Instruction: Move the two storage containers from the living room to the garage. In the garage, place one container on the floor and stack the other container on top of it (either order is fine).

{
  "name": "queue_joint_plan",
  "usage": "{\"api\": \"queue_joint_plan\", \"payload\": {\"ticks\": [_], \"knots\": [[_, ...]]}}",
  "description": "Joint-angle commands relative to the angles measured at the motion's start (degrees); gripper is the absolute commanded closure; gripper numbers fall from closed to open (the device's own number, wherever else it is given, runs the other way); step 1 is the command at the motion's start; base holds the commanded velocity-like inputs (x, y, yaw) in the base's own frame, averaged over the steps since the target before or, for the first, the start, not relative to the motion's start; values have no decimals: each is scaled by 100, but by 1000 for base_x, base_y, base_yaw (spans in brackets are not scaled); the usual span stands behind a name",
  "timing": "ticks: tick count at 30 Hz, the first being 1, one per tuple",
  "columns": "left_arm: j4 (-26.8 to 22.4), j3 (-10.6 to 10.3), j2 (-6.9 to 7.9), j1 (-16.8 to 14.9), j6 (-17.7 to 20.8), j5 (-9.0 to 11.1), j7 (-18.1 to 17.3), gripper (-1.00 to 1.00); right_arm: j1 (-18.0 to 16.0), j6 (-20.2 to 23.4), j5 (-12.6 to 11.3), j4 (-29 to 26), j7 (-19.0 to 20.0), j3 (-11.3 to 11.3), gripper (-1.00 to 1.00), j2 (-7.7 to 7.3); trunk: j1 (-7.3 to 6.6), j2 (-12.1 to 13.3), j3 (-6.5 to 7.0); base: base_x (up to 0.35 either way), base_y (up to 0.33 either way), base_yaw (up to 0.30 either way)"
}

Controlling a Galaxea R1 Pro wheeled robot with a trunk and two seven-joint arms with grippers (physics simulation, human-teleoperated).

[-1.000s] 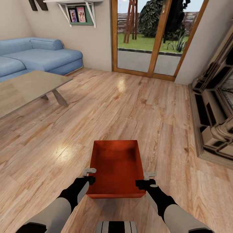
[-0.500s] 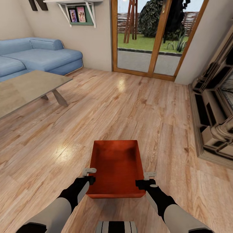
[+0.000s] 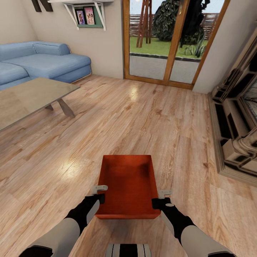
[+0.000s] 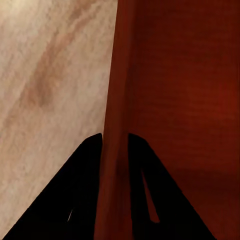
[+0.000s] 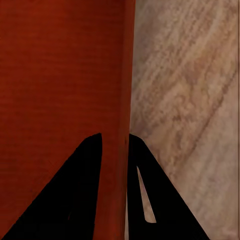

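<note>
One orange-red storage container (image 3: pixel 127 185) is held above the light wood floor of the living room, just in front of me. My left gripper (image 3: pixel 100 192) is shut on its left wall; the left wrist view has that wall (image 4: pixel 116 125) pinched between two black fingers (image 4: pixel 85 180). On the opposite side, my right gripper (image 3: pixel 160 198) is shut on the right wall (image 5: pixel 126 100), one black finger (image 5: pixel 85 185) inside the bin. The container is empty.
A low table (image 3: pixel 28 98) stands at the left, with a blue corner sofa (image 3: pixel 43 62) behind it. Wood-framed glass doors (image 3: pixel 167 43) are straight ahead. The stone fireplace (image 3: pixel 237 121) lines the right side. Bare plank floor (image 3: pixel 142 117) lies between.
The container and both grippers have shifted very slightly; the room view is the same.
</note>
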Motion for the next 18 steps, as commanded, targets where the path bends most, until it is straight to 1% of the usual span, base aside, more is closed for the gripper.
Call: {"api": "queue_joint_plan", "payload": {"ticks": [1, 12, 18], "knots": [[-17, -30, 67, -1, 58, -113, 75, 100, -1, 46, 51, -10, -77, 22, 100, -9, -1, -2, -4, 0, 0, 0], [-19, -29, 39, -1, 58, -113, 120, 100, -1, 46, 54, -10, -77, 28, 100, -5, -1, -2, -4, 0, 0, 0], [-18, -23, 39, -1, 58, -113, 116, 100, -1, 46, 54, -10, -77, 29, 100, 2, -133, 239, 104, 0, 0, 0]]}}
